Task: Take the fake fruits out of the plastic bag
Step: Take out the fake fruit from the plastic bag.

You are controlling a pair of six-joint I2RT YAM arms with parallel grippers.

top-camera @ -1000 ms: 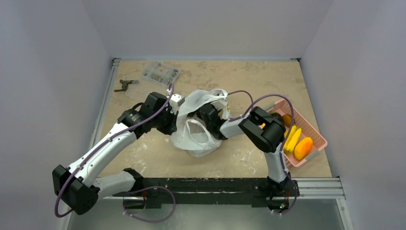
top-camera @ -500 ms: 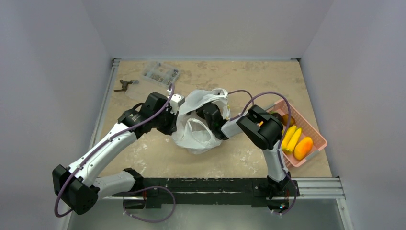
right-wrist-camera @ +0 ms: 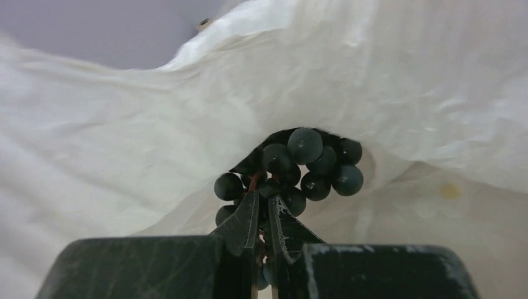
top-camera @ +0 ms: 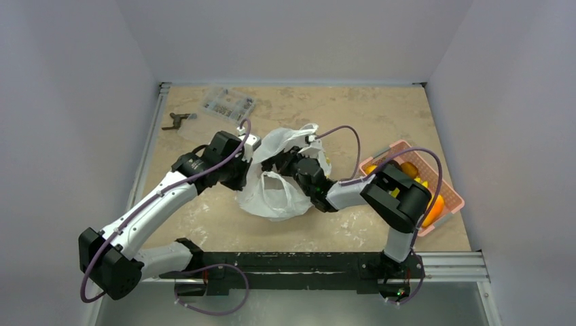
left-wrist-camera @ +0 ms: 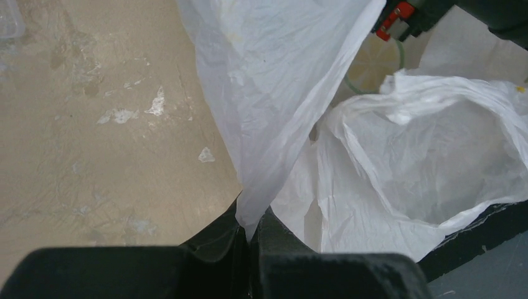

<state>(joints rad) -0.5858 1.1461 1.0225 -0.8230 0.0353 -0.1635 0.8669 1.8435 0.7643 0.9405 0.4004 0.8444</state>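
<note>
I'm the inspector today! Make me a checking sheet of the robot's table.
Surface: beige table, scuffed with white marks.
Job's things: plastic bag mid-table; grape bunch inside it; other fake fruits in the pink basket, right.
Clutter: clear parts box and small dark tool, far left.
Grippers: left gripper shut on the plastic bag's edge; right gripper shut on the grape bunch.
Cables: purple cables loop over both arms.
Surroundings: plain grey walls.

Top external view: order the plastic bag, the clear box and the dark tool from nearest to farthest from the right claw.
1. plastic bag, mid-table: the right claw reaches into its mouth, shut on the grape bunch.
2. clear box, toward the far left of the table.
3. dark tool, by the table's left edge, beyond the box.
</note>
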